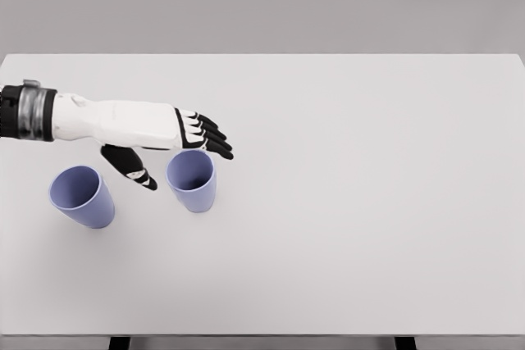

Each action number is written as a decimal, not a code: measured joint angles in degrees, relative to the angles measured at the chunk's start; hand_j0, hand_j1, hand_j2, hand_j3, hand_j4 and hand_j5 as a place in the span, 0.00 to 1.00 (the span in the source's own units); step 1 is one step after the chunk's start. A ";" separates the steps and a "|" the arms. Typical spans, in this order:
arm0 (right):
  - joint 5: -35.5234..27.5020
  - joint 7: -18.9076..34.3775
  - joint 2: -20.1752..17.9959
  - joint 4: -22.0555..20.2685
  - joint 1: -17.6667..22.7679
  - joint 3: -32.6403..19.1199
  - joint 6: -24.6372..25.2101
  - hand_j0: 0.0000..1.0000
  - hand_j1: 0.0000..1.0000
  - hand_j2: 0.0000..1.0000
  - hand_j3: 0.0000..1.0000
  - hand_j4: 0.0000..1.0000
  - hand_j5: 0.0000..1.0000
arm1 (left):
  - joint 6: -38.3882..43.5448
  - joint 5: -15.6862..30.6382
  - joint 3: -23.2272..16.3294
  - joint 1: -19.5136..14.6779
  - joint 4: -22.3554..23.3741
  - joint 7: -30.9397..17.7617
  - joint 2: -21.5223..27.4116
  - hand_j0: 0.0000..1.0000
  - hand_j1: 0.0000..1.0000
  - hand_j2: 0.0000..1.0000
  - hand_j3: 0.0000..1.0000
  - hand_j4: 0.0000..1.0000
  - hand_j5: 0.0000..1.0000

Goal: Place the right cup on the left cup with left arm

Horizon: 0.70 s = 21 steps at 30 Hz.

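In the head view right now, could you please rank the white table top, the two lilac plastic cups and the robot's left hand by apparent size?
1. White table top, by far the largest.
2. Left hand, fingers spread, wider than either cup.
3. Left lilac cup and right lilac cup: these look alike, so I won't rank them.

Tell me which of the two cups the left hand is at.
The right cup. The left hand has its fingers spread just over its rim, thumb beside it; the left cup stands apart, untouched.
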 measured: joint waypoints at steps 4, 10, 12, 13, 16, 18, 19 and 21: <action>0.00 0.01 0.00 0.00 0.00 0.01 0.00 1.00 1.00 1.00 1.00 1.00 1.00 | -0.01 -1.98 0.48 0.18 0.99 0.00 -1.04 1.00 1.00 1.00 1.00 1.00 1.00; 0.00 0.00 0.00 0.00 0.00 -0.01 0.00 1.00 1.00 1.00 1.00 1.00 1.00 | -0.01 -6.55 5.50 4.04 3.69 0.00 -2.40 1.00 1.00 1.00 1.00 1.00 1.00; 0.00 -0.01 0.00 0.00 0.00 -0.01 0.00 1.00 1.00 1.00 1.00 1.00 1.00 | 0.00 -7.21 5.98 4.22 4.77 0.00 -3.46 1.00 1.00 1.00 1.00 1.00 1.00; 0.00 0.00 0.00 0.00 0.00 -0.01 0.00 1.00 1.00 1.00 1.00 1.00 1.00 | 0.00 -7.45 6.08 4.75 5.22 0.00 -3.79 1.00 1.00 1.00 1.00 1.00 1.00; 0.00 0.01 0.00 0.00 0.00 -0.02 0.00 1.00 1.00 1.00 1.00 1.00 1.00 | 0.00 -7.82 6.24 6.33 6.60 0.00 -4.31 1.00 1.00 1.00 1.00 1.00 1.00; 0.00 0.02 0.00 0.00 0.00 -0.01 0.00 1.00 1.00 1.00 1.00 1.00 1.00 | -0.01 -7.95 6.36 6.77 7.25 0.00 -4.46 1.00 1.00 1.00 1.00 1.00 1.00; 0.00 0.01 0.00 0.00 0.00 -0.02 0.00 1.00 1.00 1.00 1.00 1.00 1.00 | 0.00 -8.00 6.40 6.85 7.49 0.00 -4.53 1.00 1.00 1.00 1.00 1.00 1.00; 0.00 0.01 0.00 0.00 0.00 -0.02 0.00 1.00 1.00 1.00 1.00 1.00 1.00 | 0.00 -8.07 6.42 7.12 7.92 0.00 -4.67 1.00 1.00 1.00 1.00 1.00 1.00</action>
